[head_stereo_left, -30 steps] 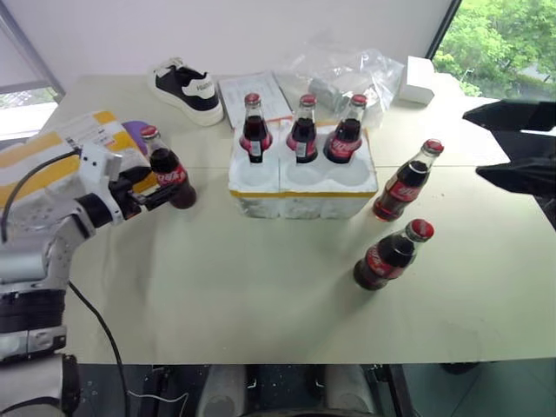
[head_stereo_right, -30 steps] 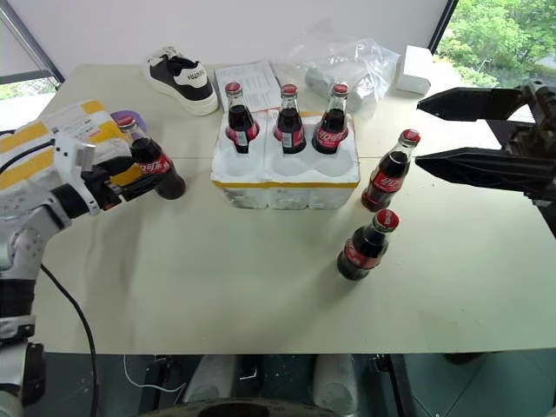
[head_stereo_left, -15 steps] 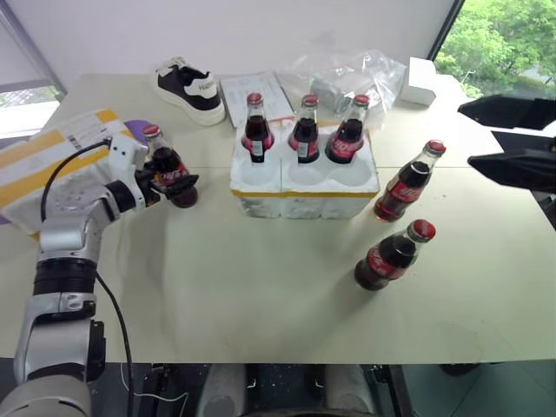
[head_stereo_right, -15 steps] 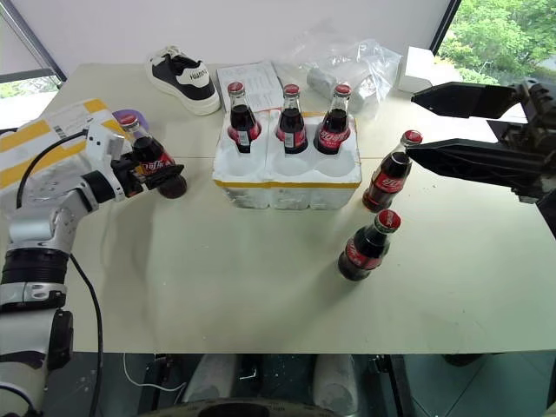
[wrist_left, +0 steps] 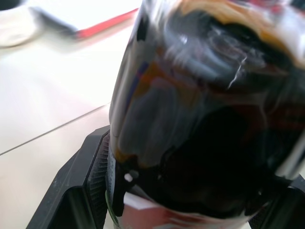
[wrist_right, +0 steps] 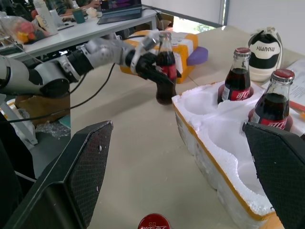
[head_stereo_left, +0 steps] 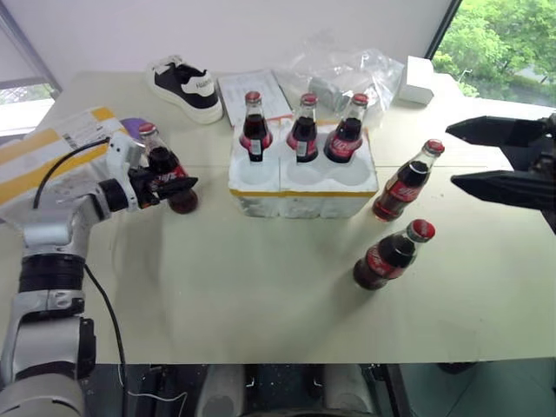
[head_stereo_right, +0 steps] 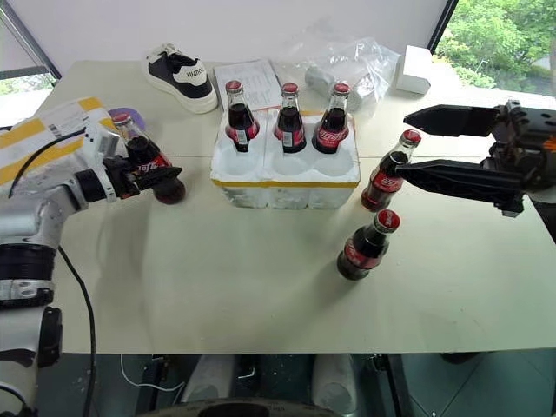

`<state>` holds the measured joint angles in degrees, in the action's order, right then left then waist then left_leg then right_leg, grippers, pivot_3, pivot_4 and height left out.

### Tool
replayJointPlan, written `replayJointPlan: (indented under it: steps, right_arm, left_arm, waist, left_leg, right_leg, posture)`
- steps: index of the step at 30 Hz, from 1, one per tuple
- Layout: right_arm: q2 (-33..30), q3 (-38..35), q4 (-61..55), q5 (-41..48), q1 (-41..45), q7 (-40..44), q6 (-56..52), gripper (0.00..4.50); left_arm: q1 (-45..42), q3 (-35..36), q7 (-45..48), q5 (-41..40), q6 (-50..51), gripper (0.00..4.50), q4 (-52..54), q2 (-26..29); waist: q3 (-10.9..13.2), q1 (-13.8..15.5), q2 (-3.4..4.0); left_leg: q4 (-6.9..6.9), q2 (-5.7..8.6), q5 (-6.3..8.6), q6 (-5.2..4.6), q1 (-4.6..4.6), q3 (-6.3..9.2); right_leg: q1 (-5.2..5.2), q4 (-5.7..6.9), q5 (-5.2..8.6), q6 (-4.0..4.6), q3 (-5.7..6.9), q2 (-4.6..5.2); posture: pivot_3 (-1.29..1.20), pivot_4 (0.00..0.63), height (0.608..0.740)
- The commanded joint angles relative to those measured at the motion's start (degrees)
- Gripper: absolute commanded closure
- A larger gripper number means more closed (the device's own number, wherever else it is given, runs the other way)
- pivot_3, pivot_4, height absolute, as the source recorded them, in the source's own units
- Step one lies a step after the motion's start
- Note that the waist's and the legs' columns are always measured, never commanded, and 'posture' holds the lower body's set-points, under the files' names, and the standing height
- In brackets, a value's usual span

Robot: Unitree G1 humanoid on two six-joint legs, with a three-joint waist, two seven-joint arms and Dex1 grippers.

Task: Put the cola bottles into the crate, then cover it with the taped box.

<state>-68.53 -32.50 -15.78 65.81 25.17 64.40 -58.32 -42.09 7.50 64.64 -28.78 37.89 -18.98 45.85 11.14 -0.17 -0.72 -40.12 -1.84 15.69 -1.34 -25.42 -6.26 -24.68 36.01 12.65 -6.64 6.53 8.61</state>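
Left gripper (head_stereo_left: 169, 184) has clamped a cola bottle (head_stereo_left: 165, 169); right gripper (head_stereo_right: 434, 146) jaws spread wide

A cola bottle (wrist_left: 205, 124) stands right between the left pincer's (wrist_left: 190, 200) two black fingers (wrist_left: 81, 186), its dark glass close against both of them. Beyond the pincer lies the pale table (wrist_left: 52, 105), and farther off a white sheet with a red edge (wrist_left: 90, 14).

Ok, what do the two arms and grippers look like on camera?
The left arm is silver-grey with black joint bands and a loose black cable; its left gripper has black fingers. The right gripper is black, with long tapered fingers whose pads are textured.
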Motion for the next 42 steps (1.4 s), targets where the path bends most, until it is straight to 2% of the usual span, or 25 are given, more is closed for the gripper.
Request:
replayJointPlan:
  steps: [1,4,7,13,19,26,34,36,38,42]
  right_arm:
    - [0.0,-3.4,-1.7,-0.2,-1.2,-0.4,1.4,0.00]
    - [0.7,-4.4,-2.5,-0.2,-3.0,-1.1,1.7,0.00]
    - [1.5,-6.1,-3.9,0.3,-5.1,-2.4,1.4,0.00]
    - [2.5,-9.9,-6.1,1.9,-8.5,-4.9,0.7,0.00]
    - [3.7,-13.4,-8.3,3.2,-12.4,-7.5,0.1,0.00]
    - [5.0,-16.0,-10.3,4.8,-15.9,-9.8,0.5,0.00]
    - [5.2,-14.8,-9.4,3.5,-17.0,-9.6,2.5,0.00]
    - [4.7,-14.0,-8.8,2.8,-16.7,-9.1,3.2,0.00]
    - [4.3,-13.3,-8.3,2.1,-16.6,-8.7,3.7,0.00]
    - [3.8,-11.7,-7.3,0.5,-16.1,-8.1,4.8,0.00]
  left_arm:
    - [-11.0,1.5,4.8,-5.2,4.5,1.64,3.5,2.2]
    - [-18.3,-1.3,7.1,-4.0,4.7,1.64,0.3,0.3]
    - [-23.7,-5.1,10.0,-2.5,3.5,1.64,-2.8,-4.1]
    - [-28.4,-11.7,14.0,4.6,-6.5,1.64,-13.7,-11.9]
    - [-32.6,-13.9,15.6,10.4,-15.3,1.64,-27.0,-18.3]
    - [-32.9,-15.5,16.8,16.6,-24.7,1.64,-32.3,-19.8]
    - [-30.8,-17.3,18.8,21.1,-29.0,1.64,-33.7,-20.4]
    - [-29.8,-17.6,17.7,22.0,-29.9,0.59,-34.1,-21.1]
    - [-29.2,-17.4,17.4,22.5,-30.2,0.09,-34.2,-21.4]
    - [-27.9,-15.6,16.7,21.6,-28.2,0.09,-32.8,-20.9]
  waist:
    - [0.0,0.8,-0.02]
    - [0.0,1.2,-0.05]
    - [0.0,1.3,-0.04]
    - [0.0,0.7,-0.08]
    - [0.0,0.9,-0.11]
    - [0.0,1.0,-0.12]
    - [0.0,0.9,-0.12]
    - [0.0,0.9,-0.11]
    - [0.0,0.9,-0.11]
    - [0.0,0.9,-0.11]
  left_leg:
    - [-0.02,0.01,0.00,0.00,0.02,-0.01]
    - [-0.03,0.05,0.01,-0.02,0.04,0.00]
    - [-0.02,0.10,0.00,-0.02,0.08,-0.10]
    - [-0.03,0.10,-0.01,-0.01,0.07,-0.17]
    - [-0.02,0.08,-0.03,0.02,0.04,-0.14]
    - [-0.02,0.08,0.00,-0.04,0.03,0.01]
    - [-0.02,0.08,0.11,-0.23,0.03,0.01]
    - [-0.03,0.08,0.13,-0.26,0.03,0.02]
    - [-0.03,0.08,0.13,-0.26,0.04,0.02]
    - [-0.03,0.07,0.13,-0.27,0.05,0.03]
  right_leg:
    - [0.01,-0.01,0.00,0.00,-0.01,0.01]
    - [0.10,-0.02,0.00,-0.01,0.01,0.02]
    - [0.14,-0.02,0.01,-0.03,0.02,0.00]
    - [0.11,-0.02,0.01,-0.03,0.02,-0.03]
    - [0.05,-0.03,0.01,-0.03,0.01,-0.03]
    - [0.05,-0.04,0.01,-0.03,0.01,0.00]
    - [0.05,-0.04,0.01,-0.02,0.01,-0.01]
    - [0.05,-0.03,0.01,-0.02,0.00,-0.01]
    - [0.05,-0.03,0.01,-0.02,0.00,-0.01]
    - [0.05,-0.02,0.01,-0.02,0.00,-0.01]
  posture:
    - [0.00,0.150,0.740]
    - [0.00,0.150,0.740]
    - [0.00,0.150,0.740]
    - [0.00,0.150,0.740]
    - [0.00,0.150,0.740]
    - [0.00,0.150,0.740]
    - [0.00,0.150,0.740]
    - [0.00,0.150,0.740]
    - [0.00,0.150,0.740]
    - [0.00,0.150,0.740]
